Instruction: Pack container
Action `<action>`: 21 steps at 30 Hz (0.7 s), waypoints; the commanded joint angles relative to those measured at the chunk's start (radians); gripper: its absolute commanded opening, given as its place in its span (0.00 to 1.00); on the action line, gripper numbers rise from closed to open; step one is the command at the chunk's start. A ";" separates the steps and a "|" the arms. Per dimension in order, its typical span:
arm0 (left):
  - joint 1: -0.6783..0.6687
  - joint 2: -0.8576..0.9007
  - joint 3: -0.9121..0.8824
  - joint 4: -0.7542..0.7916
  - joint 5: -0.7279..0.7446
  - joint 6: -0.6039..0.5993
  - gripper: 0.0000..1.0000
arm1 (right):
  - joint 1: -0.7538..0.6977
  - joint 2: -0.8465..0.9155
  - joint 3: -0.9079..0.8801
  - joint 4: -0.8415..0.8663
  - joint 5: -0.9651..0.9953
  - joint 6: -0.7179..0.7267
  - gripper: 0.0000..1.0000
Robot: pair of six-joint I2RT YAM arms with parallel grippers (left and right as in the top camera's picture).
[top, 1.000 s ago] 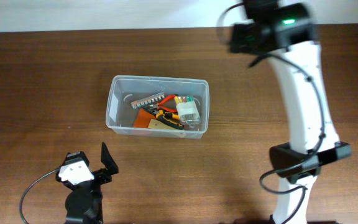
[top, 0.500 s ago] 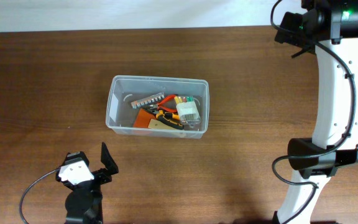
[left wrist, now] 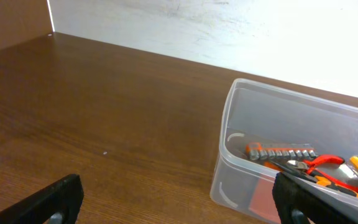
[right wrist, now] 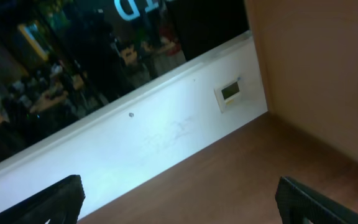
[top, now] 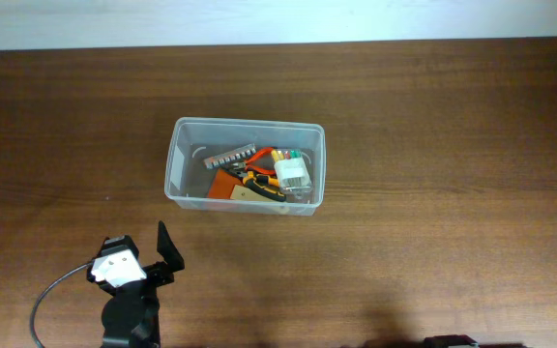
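Observation:
The container is a clear plastic tub in the middle of the brown table. Inside lie a grey strip of bits, orange-handled pliers, a small white case with coloured bits and an orange card. My left gripper sits near the front left edge, open and empty, facing the tub. In the left wrist view the container is ahead to the right. My right gripper is open and empty, pointing at a white wall; it is out of the overhead view.
The table's back edge meets a white wall. The right wrist view shows a dark window with reflections and a small wall panel. A black cable loops by the left arm.
The right arm swung up and to the right and has left the overhead view. The left arm and the container have not moved.

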 commanded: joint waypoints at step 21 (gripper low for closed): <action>-0.003 -0.008 -0.003 -0.002 -0.003 0.009 0.99 | 0.043 -1.132 -2.317 1.310 -0.165 0.000 0.99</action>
